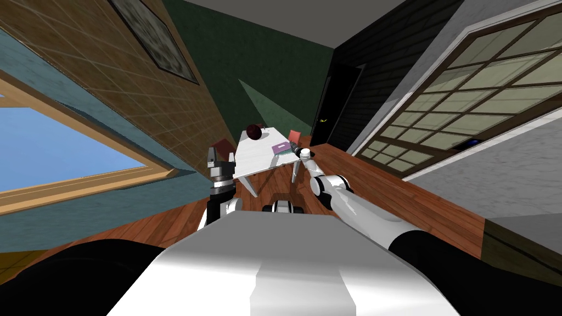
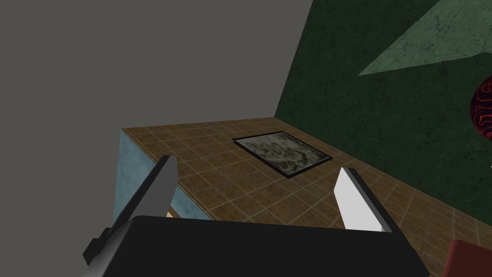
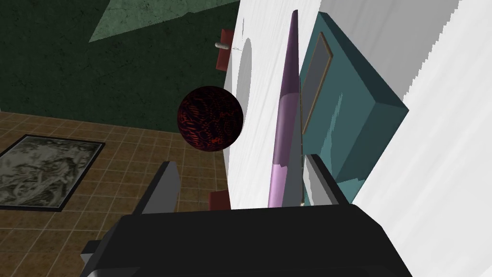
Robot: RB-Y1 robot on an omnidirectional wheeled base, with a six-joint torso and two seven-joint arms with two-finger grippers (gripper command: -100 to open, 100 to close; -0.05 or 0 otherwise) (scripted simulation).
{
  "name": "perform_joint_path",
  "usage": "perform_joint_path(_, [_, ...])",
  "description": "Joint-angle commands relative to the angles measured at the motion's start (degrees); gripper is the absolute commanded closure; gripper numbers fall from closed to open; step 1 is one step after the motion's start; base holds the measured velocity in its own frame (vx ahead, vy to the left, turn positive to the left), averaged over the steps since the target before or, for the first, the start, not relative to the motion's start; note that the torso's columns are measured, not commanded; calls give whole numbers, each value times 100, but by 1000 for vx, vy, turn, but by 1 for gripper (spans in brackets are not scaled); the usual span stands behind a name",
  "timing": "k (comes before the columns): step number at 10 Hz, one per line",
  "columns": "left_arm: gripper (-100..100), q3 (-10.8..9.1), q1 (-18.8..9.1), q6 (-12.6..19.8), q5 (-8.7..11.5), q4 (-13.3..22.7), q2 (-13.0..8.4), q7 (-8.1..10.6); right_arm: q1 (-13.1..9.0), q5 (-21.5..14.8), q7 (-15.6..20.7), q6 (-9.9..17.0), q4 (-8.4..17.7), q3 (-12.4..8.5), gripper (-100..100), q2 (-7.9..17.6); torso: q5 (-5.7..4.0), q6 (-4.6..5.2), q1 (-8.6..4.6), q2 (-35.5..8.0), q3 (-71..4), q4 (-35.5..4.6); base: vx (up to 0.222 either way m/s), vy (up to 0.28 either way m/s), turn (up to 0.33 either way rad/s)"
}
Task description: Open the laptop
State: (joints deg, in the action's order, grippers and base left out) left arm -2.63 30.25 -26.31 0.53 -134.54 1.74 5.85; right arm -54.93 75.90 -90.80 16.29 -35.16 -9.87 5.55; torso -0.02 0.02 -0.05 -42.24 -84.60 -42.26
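Laptop [image 3: 283,120]: thin purple slab, smooth and raised partly open over its teal base on the white worktop [image 1: 249,156], seen edge-on. The right hand [image 3: 240,162], fingers spread wide, straddles its edge at the worktop's rim. Best practice would be to catch the lid alone and lift away from the worktop. A dark, red-veined sphere [image 3: 210,119] shares the worktop. The left hand [image 2: 255,164], wide and empty, is raised beside the worktop.
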Motion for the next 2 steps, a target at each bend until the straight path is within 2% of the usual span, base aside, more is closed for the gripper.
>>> perform_joint_path(1, [0, 0, 0, 0, 0, 0, 0, 0, 0, 0, 0, 0, 0, 0, 0, 0, 1, -1, 3, 0, 0, -1, 0, 0, 0])
perform_joint_path(2, [0, 0, 0, 0, 0, 0, 0, 0, 0, 0, 0, 0, 0, 0, 0, 0, 2, -2, 5, -2, 2, -2, 0, 0, 0])
